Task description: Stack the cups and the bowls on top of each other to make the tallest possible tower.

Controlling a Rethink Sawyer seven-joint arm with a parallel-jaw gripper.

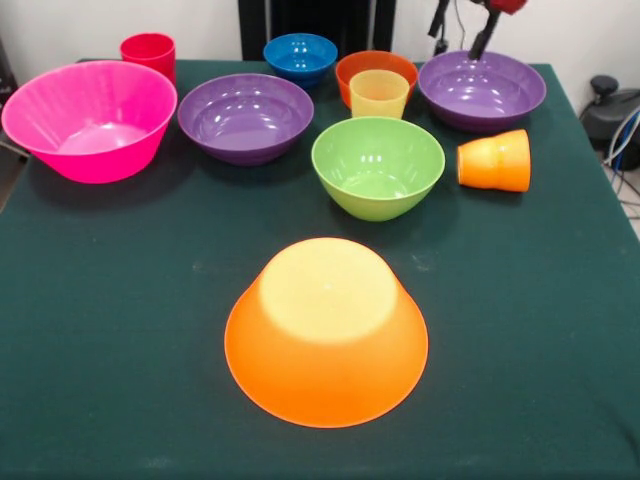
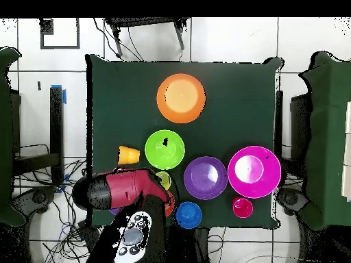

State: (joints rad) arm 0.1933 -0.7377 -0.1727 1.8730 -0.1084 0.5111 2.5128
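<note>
My gripper (image 1: 478,42) hangs at the top right, above the far rim of the right purple bowl (image 1: 482,90); it holds nothing that I can see. A big orange bowl (image 1: 326,330) lies upside down near the front. A green bowl (image 1: 377,165) sits mid-table, with an orange cup (image 1: 495,160) on its side to its right. A pale yellow cup (image 1: 379,93) stands upright in front of a small orange-red bowl (image 1: 376,65). A second purple bowl (image 1: 245,115), a small blue bowl (image 1: 300,57), a big pink bowl (image 1: 90,120) and a red cup (image 1: 148,52) stand to the left.
In the overhead view the red arm (image 2: 120,190) covers the right purple bowl and part of the yellow cup (image 2: 163,179). The dark green table (image 1: 120,380) shows its edges on all sides. Cables and a black stand lie off the table's right edge.
</note>
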